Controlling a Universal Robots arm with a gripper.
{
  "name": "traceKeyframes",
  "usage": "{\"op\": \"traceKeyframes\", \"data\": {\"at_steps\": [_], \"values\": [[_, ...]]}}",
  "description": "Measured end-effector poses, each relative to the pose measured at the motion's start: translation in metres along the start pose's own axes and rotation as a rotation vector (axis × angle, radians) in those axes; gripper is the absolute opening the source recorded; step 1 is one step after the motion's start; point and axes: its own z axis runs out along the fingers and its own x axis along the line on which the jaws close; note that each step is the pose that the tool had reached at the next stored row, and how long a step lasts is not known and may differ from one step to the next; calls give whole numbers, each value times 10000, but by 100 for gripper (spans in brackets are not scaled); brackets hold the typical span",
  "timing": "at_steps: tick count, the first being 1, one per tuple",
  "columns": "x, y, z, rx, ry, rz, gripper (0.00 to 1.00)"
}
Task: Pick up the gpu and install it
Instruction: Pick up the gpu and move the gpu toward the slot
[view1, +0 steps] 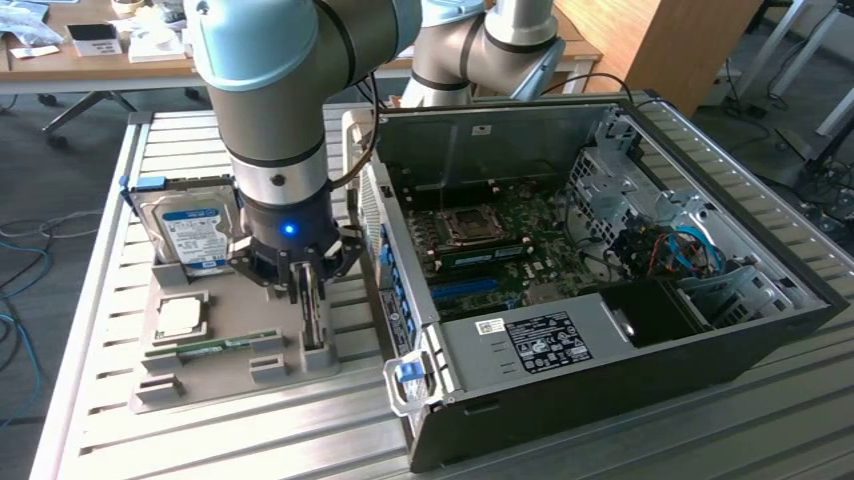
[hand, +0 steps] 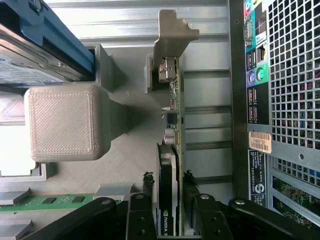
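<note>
Our gripper (hand: 168, 176) sits part-open around both faces of the gpu (hand: 174, 120), standing on edge in the holder (hand: 125, 160) at the exterior view's left of the case (view1: 747, 340); we judge it light, stiff, fragile, best pinched mid-card on flat faces.

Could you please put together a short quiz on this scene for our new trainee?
1. True or false: the green circuit-board gpu with a silver metal bracket stands on edge in the grey plastic holder tray.
2. Which thing is the gripper nearest? A the gpu; B the blue-labelled silver hard drive; C the narrow green memory stick.
3. Fill in: the black metal computer case lies with its side ____.
Key: 1 true; 2 A; 3 open.
</note>
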Motion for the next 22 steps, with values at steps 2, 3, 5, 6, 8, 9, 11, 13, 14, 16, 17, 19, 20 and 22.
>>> {"op": "traceKeyframes", "data": {"at_steps": [2,3,5,6,8,9,11,13,14,16,17,19,20,22], "values": [[0,0,0,0,1,0,32],[0,0,0,0,1,0,27],[0,0,0,0,0,0,27],[0,0,0,0,0,0,27],[0,0,0,0,0,0,27],[0,0,0,0,-1,0,27],[0,0,0,-1,0,0,27],[0,0,0,0,0,0,27],[0,0,0,0,0,0,27],[0,0,0,-1,1,-27,27],[0,0,0,-3,3,-90,27],[0,0,0,-8,12,-286,27],[0,0,0,-11,17,-379,27],[0,0,0,-13,20,-439,27]]}}
